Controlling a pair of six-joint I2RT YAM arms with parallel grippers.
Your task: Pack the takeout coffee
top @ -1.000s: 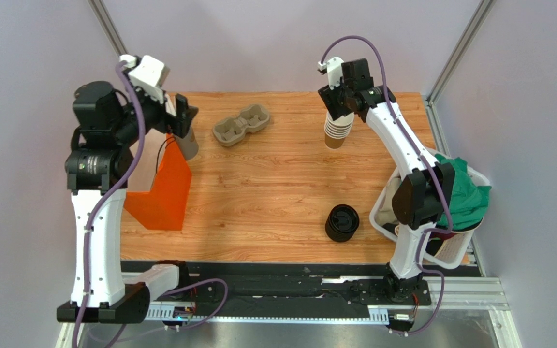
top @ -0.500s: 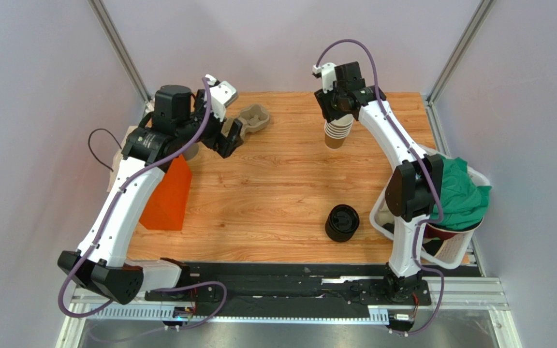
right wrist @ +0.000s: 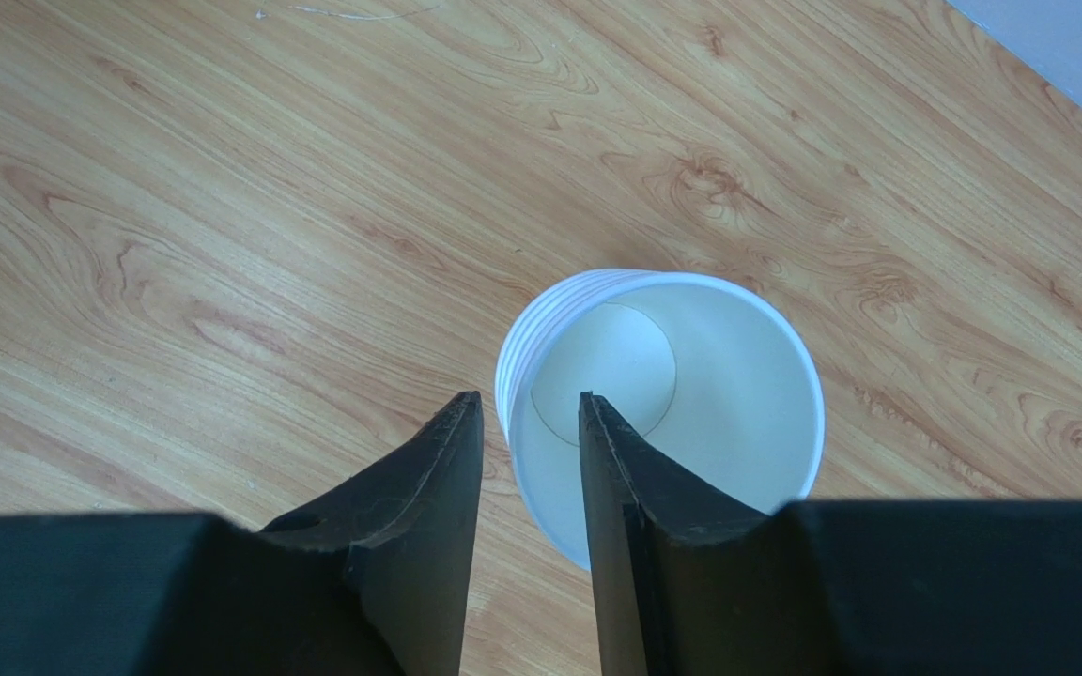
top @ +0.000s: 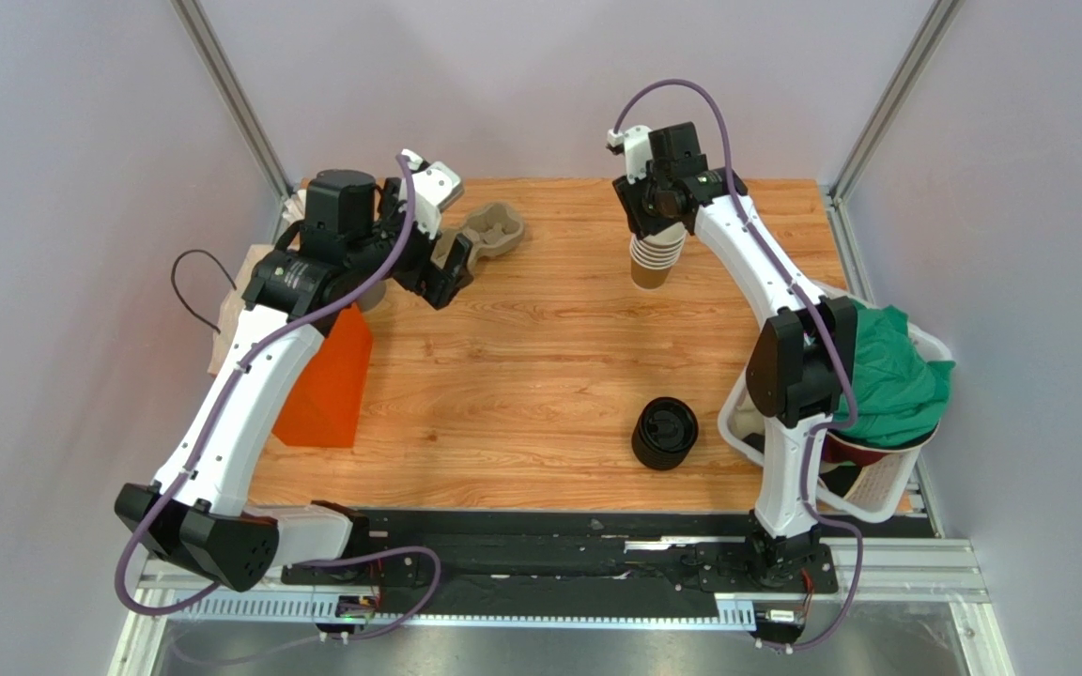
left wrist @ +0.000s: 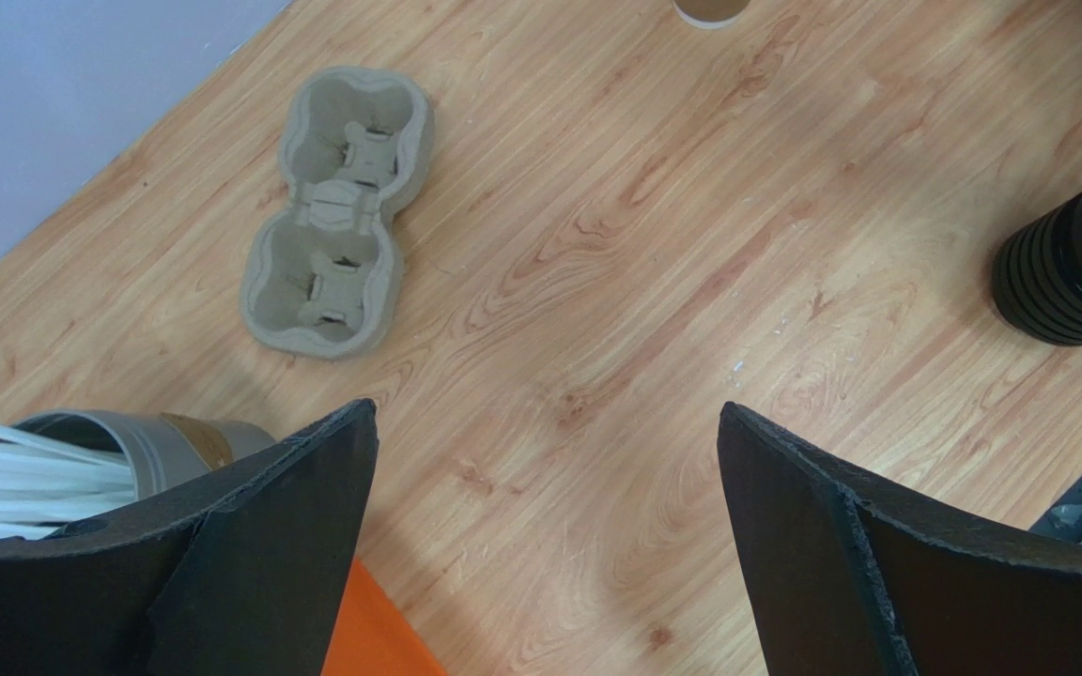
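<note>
Zero lidded coffees yet: my right gripper (right wrist: 527,402) straddles the top rim of the cup stack (right wrist: 709,423) at the far edge of the table (top: 533,352), clamp unclear, left gripper (left wrist: 547,410) gaping empty; next I pinch and lift one cup.

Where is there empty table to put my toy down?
The big bare patch of table is in the middle, between the cup carrier, the cup stack, the black lids and the orange block. Another runs along the near edge, left of the lids. The far left corner is crowded: carrier and left claw.
</note>
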